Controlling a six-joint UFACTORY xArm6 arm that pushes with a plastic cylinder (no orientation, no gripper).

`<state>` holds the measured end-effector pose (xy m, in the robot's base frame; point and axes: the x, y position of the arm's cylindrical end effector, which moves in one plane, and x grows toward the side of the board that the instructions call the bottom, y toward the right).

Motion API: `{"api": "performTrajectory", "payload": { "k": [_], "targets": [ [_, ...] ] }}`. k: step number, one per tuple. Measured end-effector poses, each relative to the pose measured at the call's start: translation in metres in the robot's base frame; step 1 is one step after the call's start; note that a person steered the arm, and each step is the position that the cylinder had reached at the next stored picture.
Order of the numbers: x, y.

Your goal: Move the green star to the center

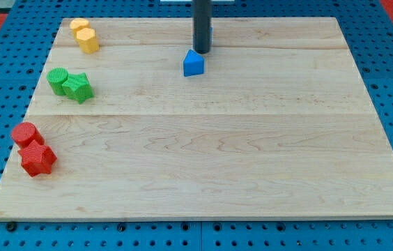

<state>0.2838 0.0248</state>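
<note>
The green star (79, 87) lies on the wooden board (252, 153) at the view's left, touching a green round block (58, 79) on its left. My tip (201, 51) stands near the view's top centre, far to the right of the green star. It is just behind a blue block with a pointed top (193, 63).
Two yellow blocks, one (79, 26) and another (88, 40), sit at the view's top left. A red round block (25, 133) and a red star (37, 159) sit at the lower left edge. Blue pegboard (391, 70) surrounds the board.
</note>
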Motion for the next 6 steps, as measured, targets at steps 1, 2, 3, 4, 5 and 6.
{"api": "performTrajectory", "payload": {
  "k": [1,2,3,4,5,6],
  "targets": [
    [0.000,0.018],
    [0.001,0.059],
    [0.068,0.091],
    [0.190,0.076],
    [0.231,-0.063],
    [0.220,-0.202]
  ]
}}
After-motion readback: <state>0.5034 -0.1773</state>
